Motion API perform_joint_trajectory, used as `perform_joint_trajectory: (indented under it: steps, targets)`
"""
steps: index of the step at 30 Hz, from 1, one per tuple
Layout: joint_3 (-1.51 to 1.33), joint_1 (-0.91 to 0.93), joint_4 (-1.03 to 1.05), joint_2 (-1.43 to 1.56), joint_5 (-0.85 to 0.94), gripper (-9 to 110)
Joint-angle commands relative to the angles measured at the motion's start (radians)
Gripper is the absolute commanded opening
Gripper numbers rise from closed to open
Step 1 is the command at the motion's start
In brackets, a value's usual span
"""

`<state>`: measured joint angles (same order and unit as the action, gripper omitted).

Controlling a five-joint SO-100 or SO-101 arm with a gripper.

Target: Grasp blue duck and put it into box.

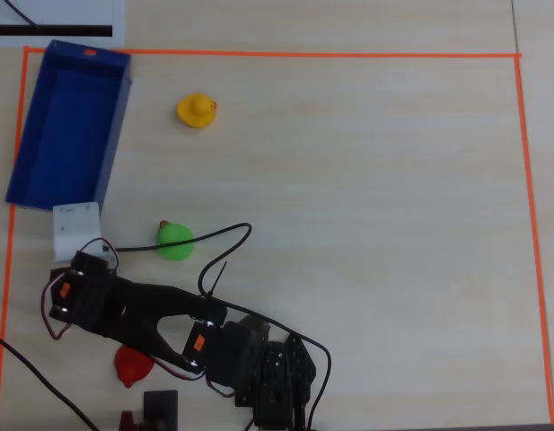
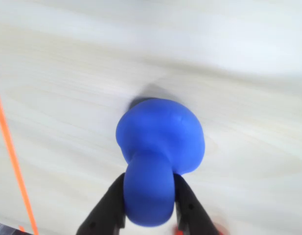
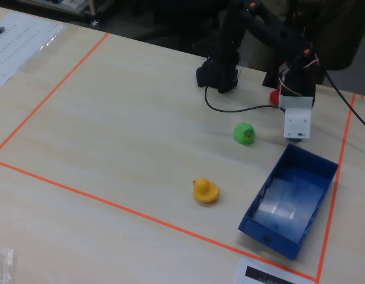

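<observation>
The black plastic robot arm (image 1: 160,314) is built of angular links, with small orange labels on its servo blocks and thin black and red cables looping beside its joints. A white boxy housing (image 3: 297,123) caps its outer end. Its matte black fingers (image 2: 109,208) are narrow and tapering.

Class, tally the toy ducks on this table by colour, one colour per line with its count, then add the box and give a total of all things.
Blue duck, held in the gripper: 1
Yellow duck: 1
Green duck: 1
Red duck, partly hidden by the arm: 1
Blue box: 1
Total: 5
</observation>
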<state>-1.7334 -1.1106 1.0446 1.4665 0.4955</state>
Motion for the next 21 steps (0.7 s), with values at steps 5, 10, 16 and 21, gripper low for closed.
perform_joint_trajectory:
  steps: [5,10,16,21]
  targets:
    - [0.373,0.258,0.313,0.215,0.038,0]
    - [0.588,0.411,0.278,0.207,-0.054,0]
    - [0.413,0.449,-0.02,0.156,-0.219,0]
    - [0.414,0.422,-0.138,0.041,-0.258,0]
